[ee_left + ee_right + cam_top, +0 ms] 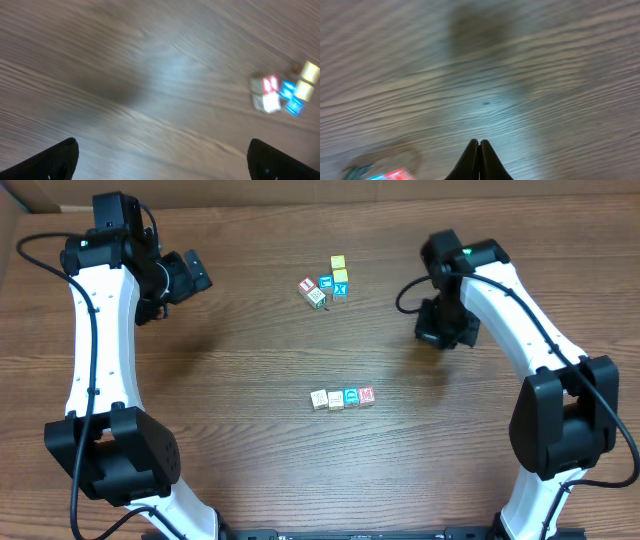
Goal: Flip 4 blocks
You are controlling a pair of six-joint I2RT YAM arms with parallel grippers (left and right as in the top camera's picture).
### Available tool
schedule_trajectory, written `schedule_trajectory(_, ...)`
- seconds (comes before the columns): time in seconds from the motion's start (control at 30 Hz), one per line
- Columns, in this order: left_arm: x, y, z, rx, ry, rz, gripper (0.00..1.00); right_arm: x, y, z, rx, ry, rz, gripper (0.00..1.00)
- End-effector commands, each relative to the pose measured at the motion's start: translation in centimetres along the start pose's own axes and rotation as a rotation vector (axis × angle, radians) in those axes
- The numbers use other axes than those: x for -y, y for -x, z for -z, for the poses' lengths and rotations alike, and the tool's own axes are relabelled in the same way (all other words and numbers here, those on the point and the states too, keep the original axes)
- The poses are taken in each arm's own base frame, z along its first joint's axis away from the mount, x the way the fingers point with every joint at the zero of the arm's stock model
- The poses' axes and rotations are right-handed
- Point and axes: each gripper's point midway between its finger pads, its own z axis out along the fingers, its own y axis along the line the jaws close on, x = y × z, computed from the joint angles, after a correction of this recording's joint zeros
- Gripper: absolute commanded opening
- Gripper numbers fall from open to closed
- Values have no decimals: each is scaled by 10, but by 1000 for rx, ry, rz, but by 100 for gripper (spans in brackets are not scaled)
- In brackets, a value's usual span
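Right gripper (479,159) fingertips sit at the bottom edge of the right wrist view: the two black tips are pressed together with no gap, and nothing is held between them. Viewed from overhead, the right gripper (441,332) hangs over bare wooden table (250,440), well apart from the row of four blocks (342,397), on the right of the row and beyond it. The right arm (520,330) runs up from its base, bends at the elbow and reaches inward. The left gripper (193,274) is to the left of the row and beyond it, farther off than the right one; the left arm (95,350) extends from its base and folds inward at the top. In the left wrist view its fingers (55,161) sit at the two lower corners, spread fully apart and empty. The row of four blocks rests on the table between the arms, with its cubes side by side: cream-faced cube (319,398) at the left end, pale-faced cube (335,399), blue-faced cube (351,396), red-faced cube (366,395) at the right end. Neither gripper touches the row. Beyond the row lies a loose cluster of cubes (326,283), including yellow-faced cubes (338,264); it appears blurred in the left wrist view.
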Motion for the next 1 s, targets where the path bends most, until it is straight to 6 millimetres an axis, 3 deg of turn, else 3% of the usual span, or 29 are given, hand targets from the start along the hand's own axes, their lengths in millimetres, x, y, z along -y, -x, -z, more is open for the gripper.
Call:
schedule_trajectory(0.0, 38, -24, 1, -128, -215, 21, 100, 15, -1, -15, -26, -2, -21, 5)
schedule_trajectory(0.07, 54, -47, 2, -206, -275, -66, 96, 19, -4, -28, -39, 4, -32, 8)
schedule_trajectory(0.1, 59, -58, 0, -232, -271, -121, 88, 19, -5, -32, -43, 6, -32, 9)
schedule_trajectory(0.17, 65, -78, -8, -279, -244, -207, 54, 20, -7, -42, -42, 6, -32, 10)
schedule_trajectory(0.23, 72, -99, -18, -323, -200, -256, 7, 20, -7, -50, -36, 11, -32, 12)
schedule_trajectory(0.4, 92, -143, -50, -369, -122, -355, 4, 19, -6, -63, -20, 23, -32, 6)
schedule_trajectory(0.57, 107, -164, -78, -321, -56, -396, 4, 18, -5, -69, -8, 31, -32, 6)
schedule_trajectory(0.63, 109, -169, -87, -291, -18, -405, 4, 18, -5, -71, -4, 33, -32, 19)
schedule_trajectory(0.7, 109, -174, -95, -266, 19, -404, 4, 18, -4, -73, 1, 36, -31, 41)
schedule_trajectory(0.8, 115, -193, -108, -268, 17, -412, 4, 17, -2, -73, 9, 40, -31, 53)
schedule_trajectory(0.87, 117, -205, -117, -272, 12, -438, 4, 16, 0, -73, 17, 44, -31, 76)
schedule_trajectory(0.9, 117, -211, -121, -273, 10, -446, 4, 15, 1, -73, 20, 46, -31, 95)
schedule_trajectory(0.97, 115, -218, -127, -274, 18, -444, 4, 14, 3, -73, 27, 51, -31, 100)
